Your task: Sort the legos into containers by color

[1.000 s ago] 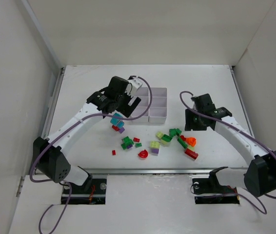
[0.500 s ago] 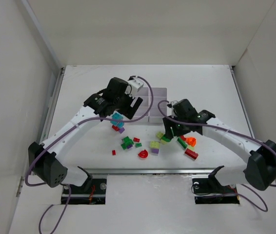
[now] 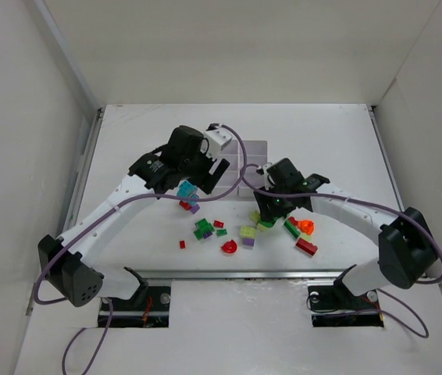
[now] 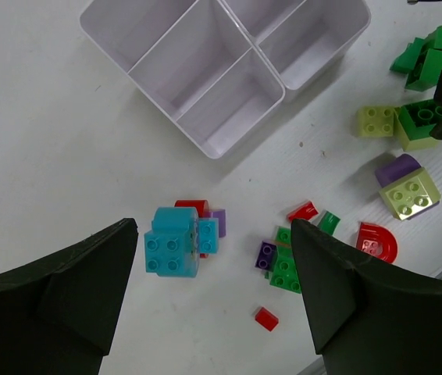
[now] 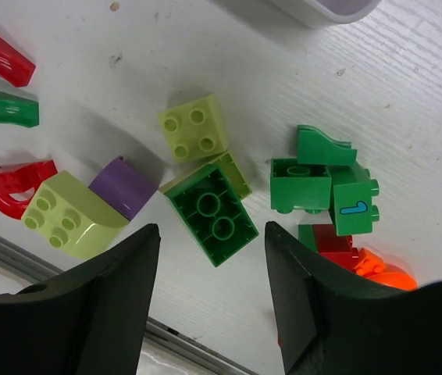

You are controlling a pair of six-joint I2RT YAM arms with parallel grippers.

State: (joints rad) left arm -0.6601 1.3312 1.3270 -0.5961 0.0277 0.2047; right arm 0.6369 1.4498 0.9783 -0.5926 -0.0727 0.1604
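The small white plastic tray of square compartments (image 3: 257, 153) sat about mid-counter. The little plastic bricks all lay outside it on the white counter (image 3: 330, 133), strewn from the tray's 8 o'clock round to its 5 o'clock.

Near the tray's corner at 8 o'clock lay a chunky cyan brick (image 4: 172, 244), studs up. A red piece (image 4: 191, 206) and a pale purple piece (image 4: 218, 220) touched its near side. Further toward 6 o'clock were a green-and-purple cluster (image 4: 283, 267), a tiny red tile (image 4: 266, 318) and a red arch (image 4: 377, 242).

The left arm's fingers (image 4: 65, 289) hung above the cyan brick, spread wide and holding nothing. The brick rested on the counter, apart from both fingers.

At the tray's 6 o'clock a dark green brick (image 5: 213, 215) lay hollow side up, tilted against a yellow-green piece under it. The right arm's fingers (image 5: 96, 305) stood parted with that brick between their tips. A little white showed on either side, so they gripped nothing that I could see.

A square yellow-green brick (image 5: 195, 129) lay just beside the green one. At its 8 o'clock a sloped yellow-green brick (image 5: 69, 215) touched a purple rounded piece (image 5: 123, 187). At its 3 o'clock sat a green brick with a blue numeral (image 5: 354, 207), with an orange piece (image 5: 381, 269) beyond it.
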